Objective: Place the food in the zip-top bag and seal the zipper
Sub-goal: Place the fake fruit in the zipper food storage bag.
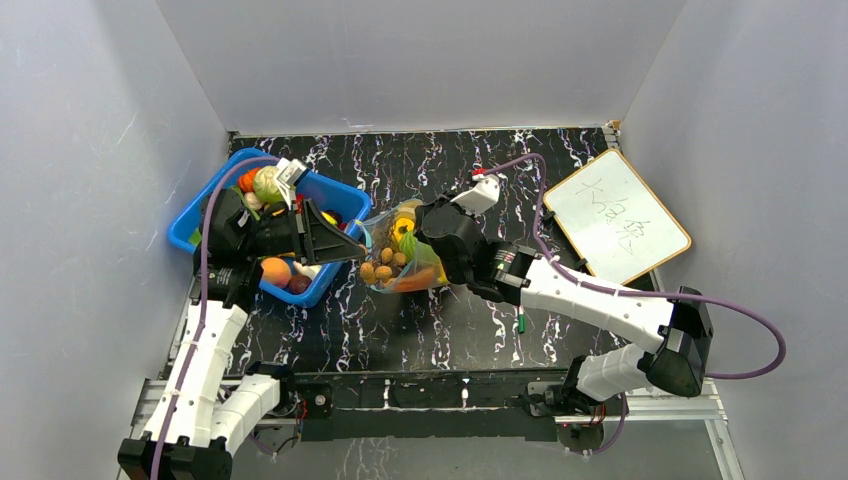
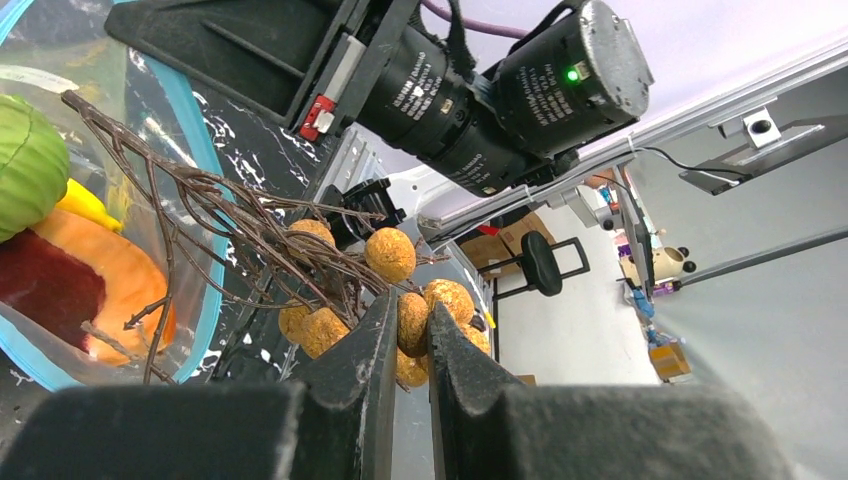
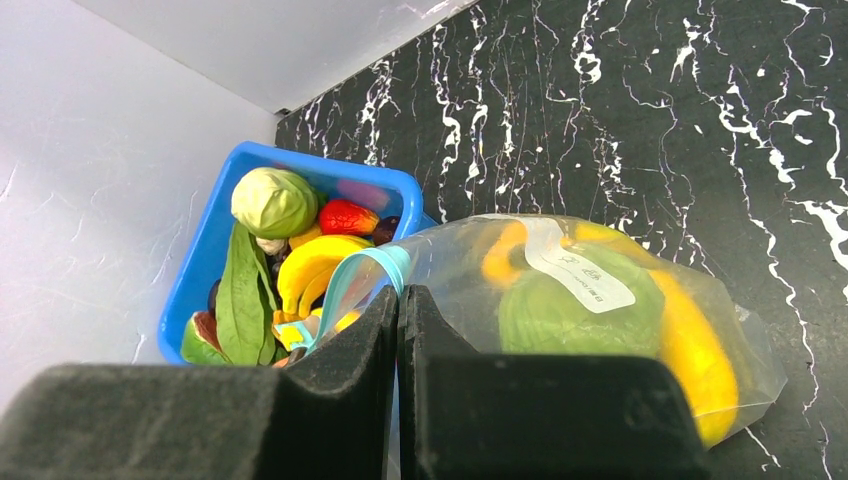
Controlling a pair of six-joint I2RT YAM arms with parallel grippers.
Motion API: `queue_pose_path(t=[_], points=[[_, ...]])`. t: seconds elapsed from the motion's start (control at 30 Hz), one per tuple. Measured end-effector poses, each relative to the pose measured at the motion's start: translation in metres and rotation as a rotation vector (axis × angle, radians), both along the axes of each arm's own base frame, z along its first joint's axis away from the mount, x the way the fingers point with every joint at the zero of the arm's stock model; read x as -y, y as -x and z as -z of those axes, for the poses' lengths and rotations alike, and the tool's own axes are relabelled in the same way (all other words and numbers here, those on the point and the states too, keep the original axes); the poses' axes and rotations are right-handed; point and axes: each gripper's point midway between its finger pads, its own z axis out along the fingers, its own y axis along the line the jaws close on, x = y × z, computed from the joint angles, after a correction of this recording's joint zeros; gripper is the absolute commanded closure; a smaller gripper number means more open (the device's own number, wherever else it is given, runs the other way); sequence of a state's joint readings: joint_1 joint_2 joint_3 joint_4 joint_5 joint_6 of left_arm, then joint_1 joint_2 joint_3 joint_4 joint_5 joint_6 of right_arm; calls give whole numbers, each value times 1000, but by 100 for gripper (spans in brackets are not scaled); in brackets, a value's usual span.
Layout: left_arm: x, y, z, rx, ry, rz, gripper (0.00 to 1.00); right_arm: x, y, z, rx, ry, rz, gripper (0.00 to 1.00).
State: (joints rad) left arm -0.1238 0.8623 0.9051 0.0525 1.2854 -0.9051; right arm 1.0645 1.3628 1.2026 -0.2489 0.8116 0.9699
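One twiggy cluster of rough round fruits, pinched by left end effector; right end effector clamps teal zipper of crinkly bag

My gripper: fingers pressed flat together, pinching the teal zipper at the bag mouth. The bag hangs over the black marble table, white label up. Through the plastic: green round piece, yellow piece on its right, orange bit by the label. Just beside the bag, upper left: blue bin against the grey wall, holding a cabbage, red piece, bananas and a green leaf.
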Motion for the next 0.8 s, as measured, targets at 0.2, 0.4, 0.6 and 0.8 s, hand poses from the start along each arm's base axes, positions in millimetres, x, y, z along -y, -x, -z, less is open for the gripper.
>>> queue_pose_path(t=[0.2,0.4,0.6,0.8], points=[[1,-9,19,-62,-11,-26,98,-3,2,1,-8,-10,-15,100],[3,-37,48,-159,-36,-89,99,-13,8,-1,-23,-54,-72,100],[3,-59,68,-203,-55,-149,100,-14,19,-6,-23,-101,-134,100],[1,-74,84,-206,-88,-207,100,-17,28,-5,-27,-138,-189,100]])
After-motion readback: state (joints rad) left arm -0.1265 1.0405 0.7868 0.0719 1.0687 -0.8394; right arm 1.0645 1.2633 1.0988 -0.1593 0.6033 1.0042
